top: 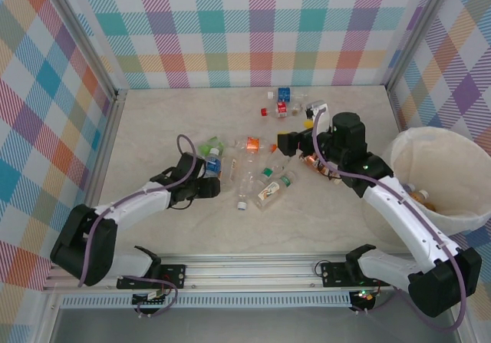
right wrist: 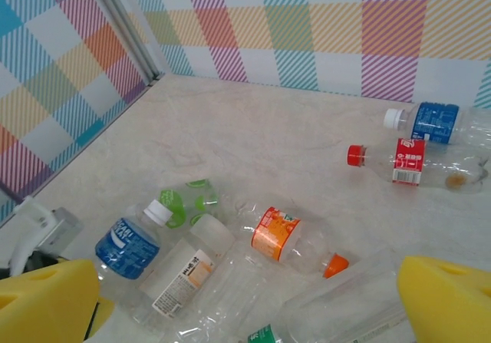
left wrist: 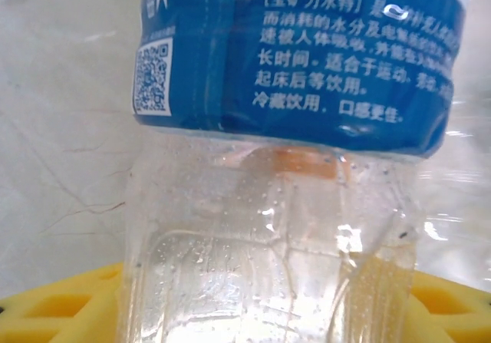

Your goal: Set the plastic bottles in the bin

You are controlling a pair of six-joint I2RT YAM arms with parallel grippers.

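Left end effector grips one blue-labelled bottle, its two yellow pads against the clear lower body on either side; the bottle lies at the left of the central heap on the worktop. My right end effector hangs over that heap, jaws spread wide, holding nothing. Below it I count at least six plastic bottles, one of them an orange-capped bottle. Two more lie side by side near the far wall: a red-capped bottle and a white-capped bottle. One white bin stands at the right edge beside my right arm, with at least one bottle inside
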